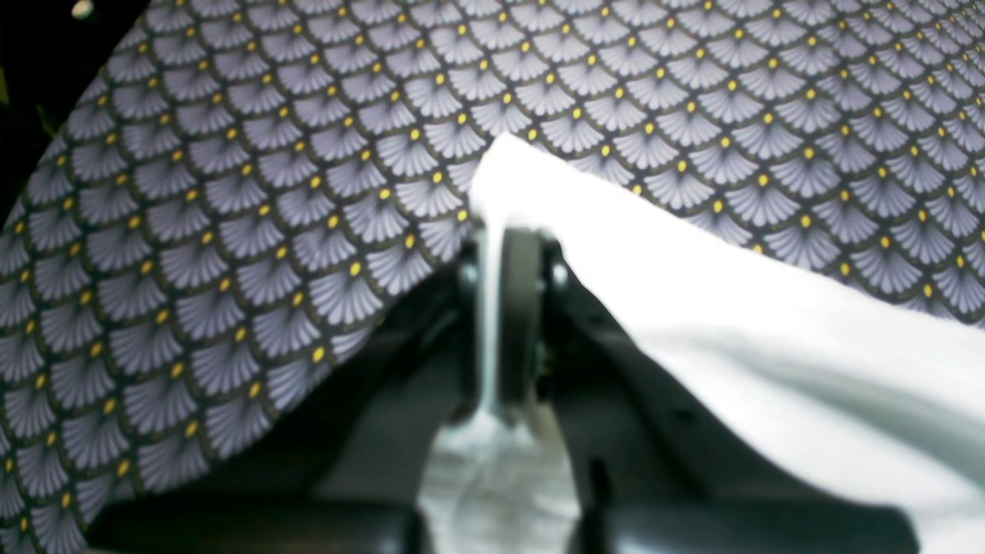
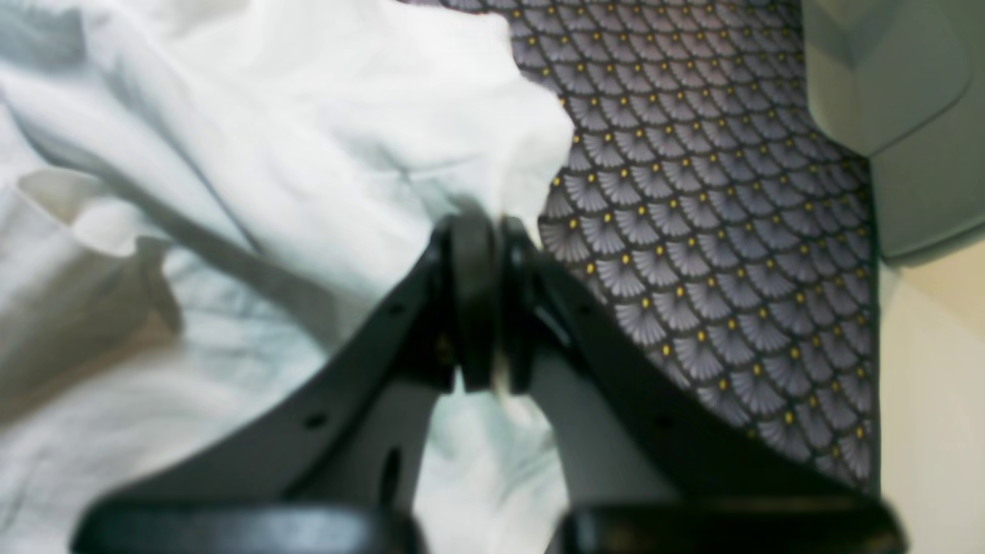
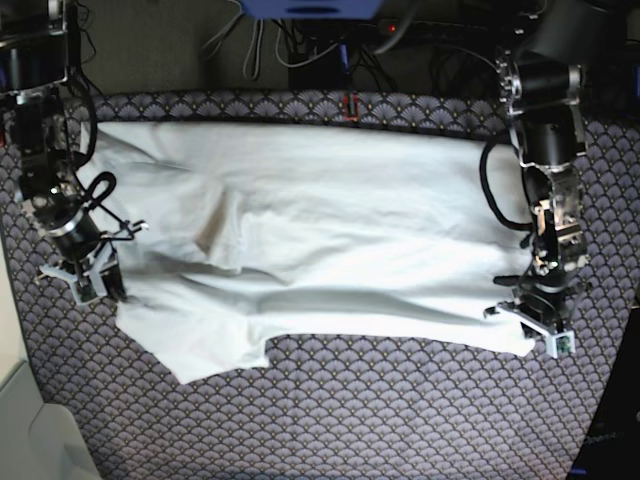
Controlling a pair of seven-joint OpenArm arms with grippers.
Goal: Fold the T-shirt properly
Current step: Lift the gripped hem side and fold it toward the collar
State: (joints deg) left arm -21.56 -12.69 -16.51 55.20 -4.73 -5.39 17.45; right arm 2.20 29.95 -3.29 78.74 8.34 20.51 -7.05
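The white T-shirt (image 3: pixel 320 240) lies spread and wrinkled across the patterned table, reaching from the left arm on the base view's right to the right arm on its left. My left gripper (image 3: pixel 530 330) sits at the shirt's lower right corner. The left wrist view shows that gripper (image 1: pixel 496 238) shut on a raised edge of the shirt (image 1: pixel 731 331), a thin fold pinched between the pads. My right gripper (image 3: pixel 105 285) is at the shirt's left edge. Seen from the right wrist, it (image 2: pixel 485 227) is shut on a bunched corner of the shirt (image 2: pixel 269 154).
A scallop-patterned grey tablecloth (image 3: pixel 400 410) with yellow dots covers the table. Cables (image 3: pixel 270 50) and a blue object (image 3: pixel 315 8) lie behind the far edge. A pale grey-green casing (image 2: pixel 908 100) stands beyond the cloth's edge in the right wrist view.
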